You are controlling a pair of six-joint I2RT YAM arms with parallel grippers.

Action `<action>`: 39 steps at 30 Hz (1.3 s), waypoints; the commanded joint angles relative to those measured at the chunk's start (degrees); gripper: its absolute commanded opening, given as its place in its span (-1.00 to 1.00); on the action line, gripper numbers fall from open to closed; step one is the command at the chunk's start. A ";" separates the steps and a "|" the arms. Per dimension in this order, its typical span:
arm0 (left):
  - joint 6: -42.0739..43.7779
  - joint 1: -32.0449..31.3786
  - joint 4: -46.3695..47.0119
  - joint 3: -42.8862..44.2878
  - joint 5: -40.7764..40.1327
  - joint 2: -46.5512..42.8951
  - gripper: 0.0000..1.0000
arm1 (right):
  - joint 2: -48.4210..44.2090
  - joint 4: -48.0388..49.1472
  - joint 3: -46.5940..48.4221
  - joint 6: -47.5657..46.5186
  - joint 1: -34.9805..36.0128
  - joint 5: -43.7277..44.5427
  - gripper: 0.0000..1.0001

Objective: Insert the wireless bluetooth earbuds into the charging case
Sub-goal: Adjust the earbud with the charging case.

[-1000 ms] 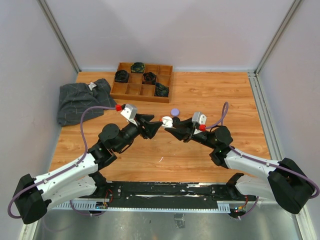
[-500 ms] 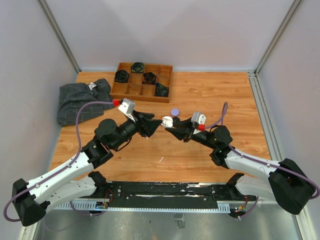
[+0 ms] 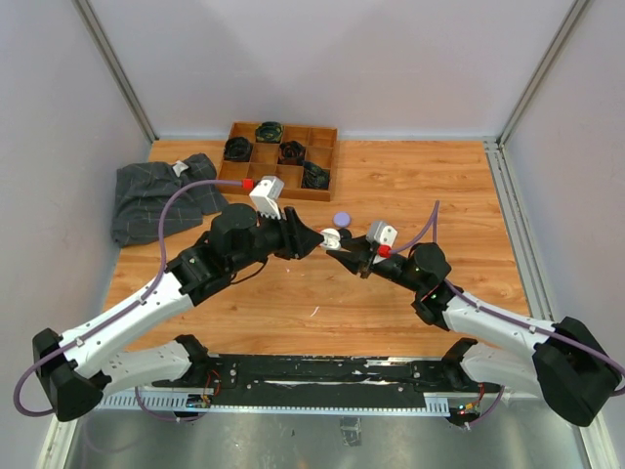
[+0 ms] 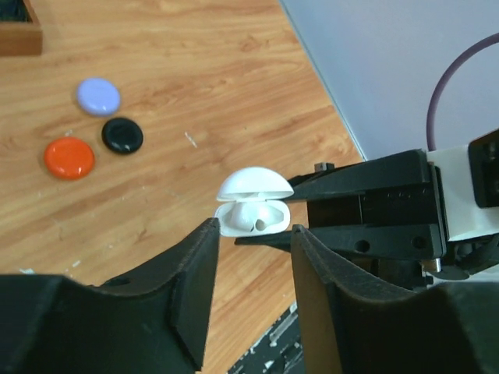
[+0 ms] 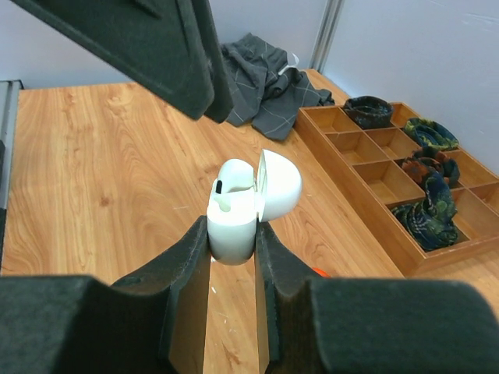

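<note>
Wood-grain table (image 3: 410,186) carries a crumpled grey cloth (image 3: 156,200) at its far left, whose white tag (image 3: 179,168) is too small to read. Beside the cloth is a wooden tray (image 3: 276,192) with dark rolled bundles (image 3: 237,149) in four compartments. Above the middle of the table the left gripper (image 4: 254,234) has its jaws spread with nothing between them, the tips just short of the white charging case (image 4: 252,204). The right gripper (image 5: 232,230) pinches that case by its lower half, off the wood, lid hinged open. Three round cases lie near one another on the table: lilac (image 4: 98,96), black (image 4: 122,135) and orange-red (image 4: 69,157). A white earbud (image 4: 260,223) sits inside the open case.
</note>
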 commanded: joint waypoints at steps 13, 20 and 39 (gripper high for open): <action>-3.13 0.29 -5.60 5.19 2.12 7.25 -0.40 | -1.92 -5.59 2.37 -7.78 1.94 3.66 -0.98; -3.00 0.29 -6.54 5.97 0.73 9.33 -0.38 | -2.06 -5.71 2.37 -8.24 2.12 3.76 -0.98; -3.75 0.29 -6.20 6.40 1.68 11.46 -0.48 | -1.56 -4.92 2.11 -7.75 2.23 2.58 -0.98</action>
